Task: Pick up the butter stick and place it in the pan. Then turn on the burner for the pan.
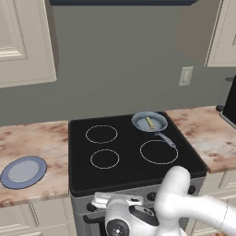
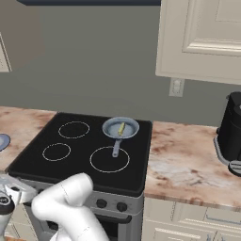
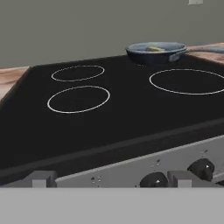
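Note:
The small blue-grey pan point(image 1: 149, 121) point(image 2: 120, 127) point(image 3: 155, 51) stands on the back right burner of the black stove, its thin handle pointing toward the front. Inside it lies the pale yellow butter stick point(image 1: 150, 122) point(image 2: 121, 127) point(image 3: 153, 48). My gripper point(image 1: 117, 199) point(image 2: 14, 189) point(image 3: 112, 179) hangs low in front of the stove's control panel, far from the pan. Its fingers point(image 3: 41, 178) stand wide apart and hold nothing, so it is open. Two dark knobs point(image 3: 154, 179) point(image 3: 201, 168) sit on the panel just ahead of it.
A flat blue plate point(image 1: 23, 171) rests on the marble counter left of the stove. A dark appliance point(image 2: 231, 129) stands on the right counter. Three other burner rings point(image 1: 159, 151) are bare. Upper cabinets hang at both sides.

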Available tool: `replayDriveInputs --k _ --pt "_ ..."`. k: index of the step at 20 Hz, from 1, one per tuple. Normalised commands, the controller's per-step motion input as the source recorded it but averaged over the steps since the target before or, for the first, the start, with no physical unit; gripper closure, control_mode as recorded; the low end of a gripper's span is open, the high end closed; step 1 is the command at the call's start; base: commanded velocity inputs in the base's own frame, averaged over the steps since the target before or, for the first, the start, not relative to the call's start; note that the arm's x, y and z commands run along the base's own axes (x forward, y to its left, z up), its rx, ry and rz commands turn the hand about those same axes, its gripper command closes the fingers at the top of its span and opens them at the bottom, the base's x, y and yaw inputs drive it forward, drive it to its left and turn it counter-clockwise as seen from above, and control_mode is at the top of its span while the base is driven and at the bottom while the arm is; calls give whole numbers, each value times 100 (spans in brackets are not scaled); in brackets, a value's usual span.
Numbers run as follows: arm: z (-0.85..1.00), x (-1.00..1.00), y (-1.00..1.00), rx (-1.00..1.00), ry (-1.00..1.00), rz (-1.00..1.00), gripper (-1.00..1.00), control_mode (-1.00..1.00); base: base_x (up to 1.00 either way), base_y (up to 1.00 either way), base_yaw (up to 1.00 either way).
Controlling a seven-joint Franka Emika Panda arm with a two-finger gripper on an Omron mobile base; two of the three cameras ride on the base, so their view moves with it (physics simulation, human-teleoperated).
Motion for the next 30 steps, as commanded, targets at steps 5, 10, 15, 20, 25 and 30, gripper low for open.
replayDriveInputs --k 5,10,15,20,25,30 --pt "-39 23 -4 0 -9 7 -100 -100 0 0 0" --pt "-28 31 -5 -2 -7 10 -100 -100 0 0 0" --pt "-35 9 -9 -5 -9 9 -100 -100 0 0 0" --pt "-19 15 -17 -3 -9 2 -100 -100 0 0 0" --pt "-20 19 -13 -3 -13 0 -100 -100 0 0 0" --pt "-6 36 -11 0 -10 0 -100 -100 0 0 0"
